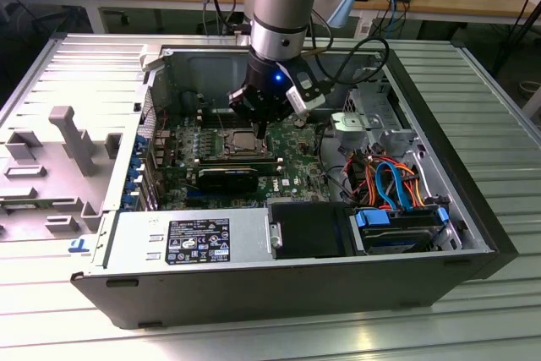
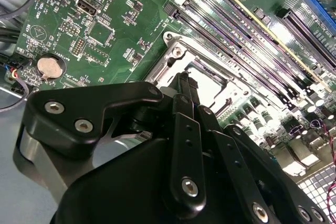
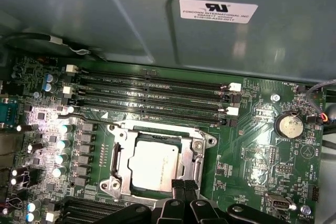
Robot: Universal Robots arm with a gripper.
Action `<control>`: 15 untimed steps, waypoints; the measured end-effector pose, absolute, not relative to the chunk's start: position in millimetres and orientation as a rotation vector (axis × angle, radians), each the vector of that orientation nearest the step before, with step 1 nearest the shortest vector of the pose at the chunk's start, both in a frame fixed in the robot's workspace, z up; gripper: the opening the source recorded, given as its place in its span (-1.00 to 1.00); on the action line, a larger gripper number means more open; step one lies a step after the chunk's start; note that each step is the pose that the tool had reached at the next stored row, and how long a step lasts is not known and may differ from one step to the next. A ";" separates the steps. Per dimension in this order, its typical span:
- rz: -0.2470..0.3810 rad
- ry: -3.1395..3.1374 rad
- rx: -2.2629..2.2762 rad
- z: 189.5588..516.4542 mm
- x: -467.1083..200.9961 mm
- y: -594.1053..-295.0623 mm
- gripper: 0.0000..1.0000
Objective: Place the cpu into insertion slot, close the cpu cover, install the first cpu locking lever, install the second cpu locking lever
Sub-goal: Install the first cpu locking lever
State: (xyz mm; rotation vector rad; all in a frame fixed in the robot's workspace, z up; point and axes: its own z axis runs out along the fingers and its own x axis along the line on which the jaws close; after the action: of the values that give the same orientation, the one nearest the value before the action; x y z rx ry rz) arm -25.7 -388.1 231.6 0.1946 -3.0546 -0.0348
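The cpu [image 3: 155, 165] lies flat in the insertion slot [image 3: 116, 139] on the green board, its silvery top showing through the cut-out of the cpu cover [image 3: 195, 148]. The cover lies down around the chip. My gripper [image 3: 184, 186] is shut, its black fingertips pressed together at the edge of the cover, with nothing seen between them. In the second wrist view the gripper [image 2: 185, 80] points at the cover [image 2: 173, 56] beside the cpu [image 2: 210, 74]. In the exterior view the gripper [image 1: 262, 128] hangs inside the open computer case, right over the cpu [image 1: 241, 143]. I cannot make out how the locking levers stand.
Long black memory slots [image 3: 152, 95] run beside the socket, and a coin battery [image 3: 290, 125] sits on the board. A black graphics card [image 1: 230, 179], the power supply [image 1: 186, 238] and a drive with coloured cables [image 1: 397, 226] crowd the case. The case wall [image 3: 157, 24] stands close behind.
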 end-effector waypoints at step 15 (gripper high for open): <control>-0.035 -3.058 0.195 231.9 -33.4 -388.1 -0.78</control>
State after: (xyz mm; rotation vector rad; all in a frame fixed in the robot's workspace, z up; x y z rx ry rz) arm -33.4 -388.1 231.9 0.1949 -3.0579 -0.0345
